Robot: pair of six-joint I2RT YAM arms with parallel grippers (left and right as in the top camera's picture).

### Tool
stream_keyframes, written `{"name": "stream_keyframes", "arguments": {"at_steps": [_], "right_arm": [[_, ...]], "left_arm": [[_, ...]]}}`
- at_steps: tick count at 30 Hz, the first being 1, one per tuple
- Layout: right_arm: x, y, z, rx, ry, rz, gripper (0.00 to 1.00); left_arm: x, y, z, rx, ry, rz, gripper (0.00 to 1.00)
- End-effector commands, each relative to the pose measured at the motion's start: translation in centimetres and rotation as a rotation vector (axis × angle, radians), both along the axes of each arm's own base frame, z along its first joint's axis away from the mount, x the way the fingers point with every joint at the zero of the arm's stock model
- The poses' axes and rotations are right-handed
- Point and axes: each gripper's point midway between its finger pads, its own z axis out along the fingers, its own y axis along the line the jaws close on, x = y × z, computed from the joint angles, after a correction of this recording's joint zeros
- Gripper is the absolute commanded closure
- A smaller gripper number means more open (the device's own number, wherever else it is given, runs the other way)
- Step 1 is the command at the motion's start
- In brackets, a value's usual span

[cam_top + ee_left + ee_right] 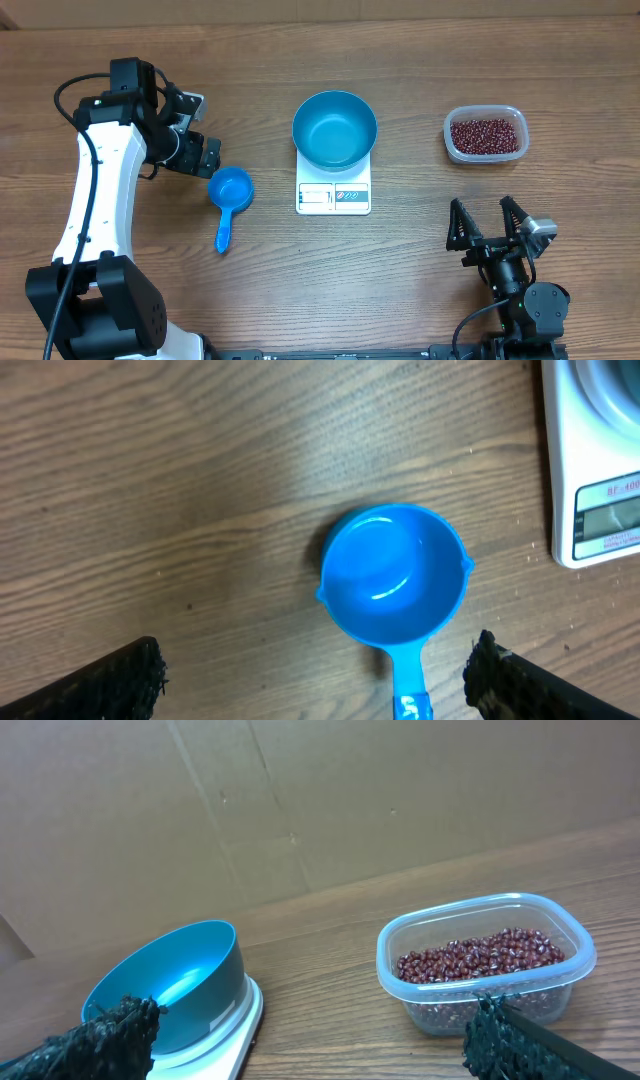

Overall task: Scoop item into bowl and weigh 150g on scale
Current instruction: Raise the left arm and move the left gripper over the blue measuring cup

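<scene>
Two arms share this broad brown wooden bench (400, 290), and both are mine. My left gripper (312, 652) hangs over the bench's left side with its jaws spread wide and nothing between them. My right gripper (481, 210) is raised at the near right, jaws equally wide, holding nothing.

At the centre lies the flat white square kitchen scale (333, 197), its display edge towards me; I cannot read the display. On it stands the round, deep, bright blue bowl (334, 128), empty. Well to the right of the scale is the clear rounded-rectangular plastic tub (449, 140). Just left of the scale lies the small blue handled scoop (229, 190), cup up and empty, its handle pointing to the near edge. Smallest of all are the dark red-brown beans (485, 134), a loose heap all inside the tub.

I judge the task barely begun: the step in hand is picking up the scoop. In my left wrist view its cup lies just ahead of my fingers. Next I need to come down over the handle, not the cup, and close squarely across it, so the cup stays level for the trip past the scale to the tub
</scene>
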Motion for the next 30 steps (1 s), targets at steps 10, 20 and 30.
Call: {"name": "stream_keyframes", "arguments": {"at_steps": [10,20,30], "right_arm": [[0.0,-0.1,-0.2,-0.011,-0.004,-0.008,0.0],[0.0,-0.1,-0.2,-0.011,-0.004,-0.008,0.0],[0.0,-0.1,-0.2,-0.011,-0.004,-0.008,0.0]], "left_arm": [[-0.1,0.4,-2.6,0.015,0.013,-0.018,0.0],[-1.1,0.6,-5.7,0.039,0.035,-0.042,0.0],[-1.4,0.5,-7.9,0.053,0.016,-0.108,0.0]]}}
